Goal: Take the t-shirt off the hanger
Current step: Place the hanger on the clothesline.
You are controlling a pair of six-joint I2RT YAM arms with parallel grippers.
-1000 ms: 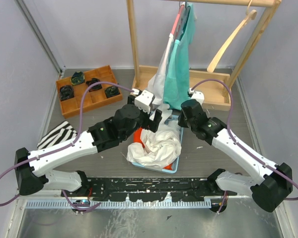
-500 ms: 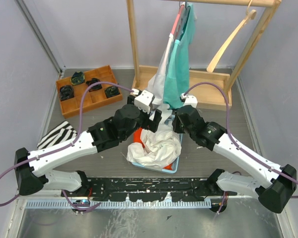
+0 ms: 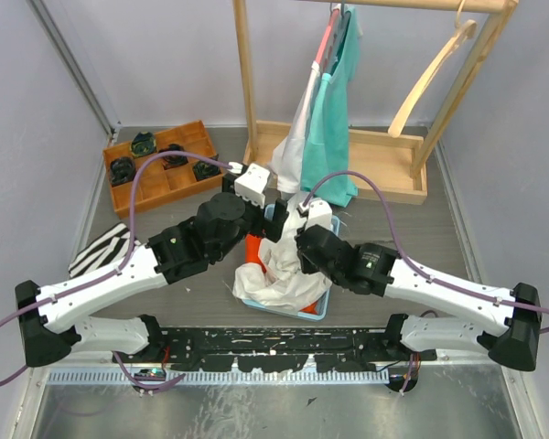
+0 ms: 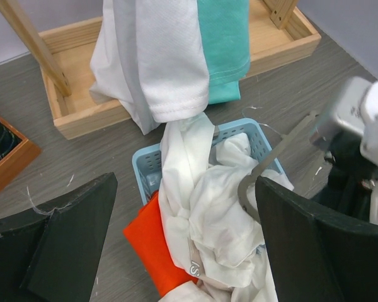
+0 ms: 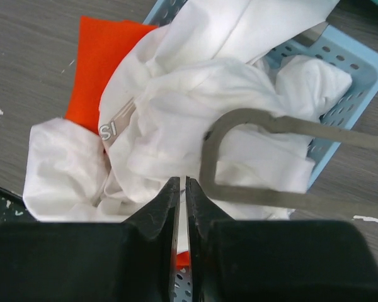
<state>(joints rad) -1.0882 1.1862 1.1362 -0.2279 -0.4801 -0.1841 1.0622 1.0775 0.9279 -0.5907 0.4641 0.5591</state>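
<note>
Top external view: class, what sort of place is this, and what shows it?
Probably a robotics lab test cell for laundry handling: left arm and right arm bolted to a table, a wooden rack holding a teal t-shirt, a blue basket of clothes.

A white t-shirt [image 3: 291, 137] and a teal t-shirt [image 3: 337, 119] hang side by side from the rail [image 3: 412, 5], both on hangers [image 3: 335, 20] whose red and pale necks show bunched together at the top. Both hang limp and narrow, the white one to the left, the teal one reaching lower and touching its right edge. The white hem ends just above the basket [image 3: 322, 302], where a strip of white cloth [image 3: 288, 261] rises to meet it; whether they are one piece cannot be told. A bare wooden hanger [image 3: 427, 71] hangs tilted, well to the right.
</note>
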